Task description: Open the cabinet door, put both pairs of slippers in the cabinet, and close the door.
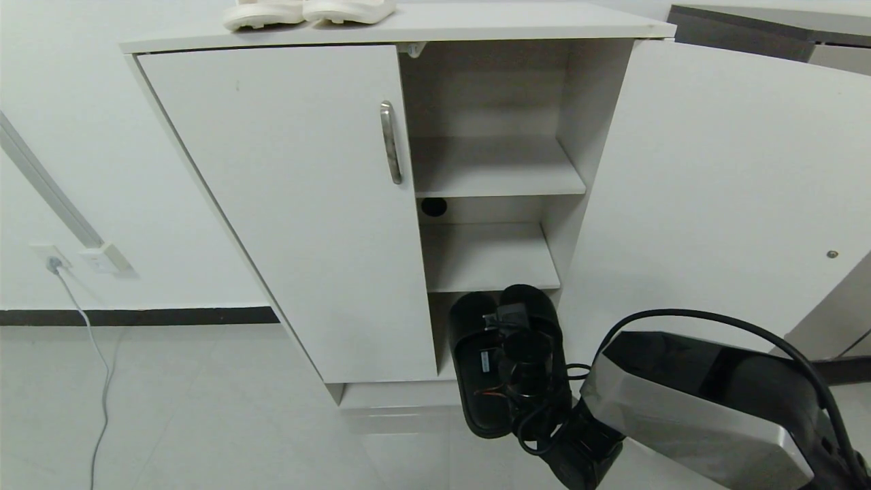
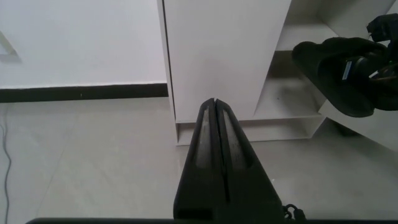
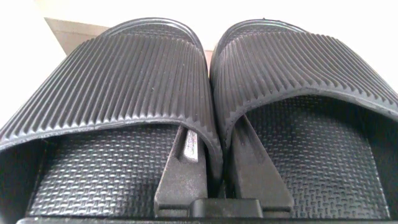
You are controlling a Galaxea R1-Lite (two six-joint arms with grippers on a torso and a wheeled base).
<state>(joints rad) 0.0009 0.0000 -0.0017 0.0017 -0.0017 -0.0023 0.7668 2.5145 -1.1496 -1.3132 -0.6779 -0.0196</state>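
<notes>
A pair of black slippers (image 1: 476,371) hangs toes-first at the mouth of the white cabinet's (image 1: 517,27) lowest compartment. My right gripper (image 1: 512,330) is shut on them. In the right wrist view its fingers (image 3: 186,155) pinch the two inner strap edges of the black slippers (image 3: 143,81) together. The cabinet's right door (image 1: 714,190) stands wide open, while the left door (image 1: 292,204) with its metal handle (image 1: 390,143) is closed. A white pair of slippers (image 1: 306,12) lies on the cabinet top. My left gripper (image 2: 214,109) hovers shut and bare over the floor, facing the cabinet (image 2: 217,50), with the black slippers (image 2: 336,62) off to its side.
Two bare shelves (image 1: 497,170) (image 1: 486,258) sit above the lowest compartment. A wall socket (image 1: 51,262) with a cable (image 1: 102,367) trailing onto the floor is at the left. The open door stands close beside my right arm. A grey desk (image 1: 769,27) is at the far right.
</notes>
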